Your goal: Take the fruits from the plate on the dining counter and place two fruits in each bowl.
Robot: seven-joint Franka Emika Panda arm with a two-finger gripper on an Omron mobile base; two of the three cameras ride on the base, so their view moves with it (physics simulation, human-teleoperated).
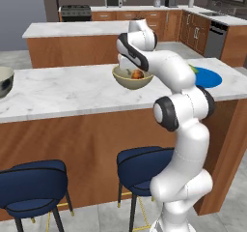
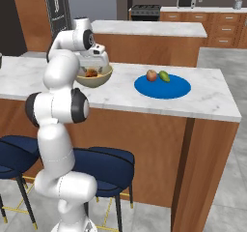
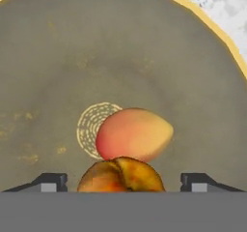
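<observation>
We find two fruits (image 3: 132, 134) lying in the beige bowl (image 2: 99, 79), jaws apart over them gripping nothing, while two more wait on the plate (image 2: 169, 90) beside it, owed to the same bowl.

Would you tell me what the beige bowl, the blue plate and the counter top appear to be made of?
The beige bowl looks like glazed stoneware: matte speckled inside, yellowish rim, a spiral mark at the bottom. The blue plate looks like smooth glazed ceramic or plastic; its flat, even colour leaves that open. The dining counter top looks like polished marble, white with grey veining, over a brown wood-panel front.
</observation>
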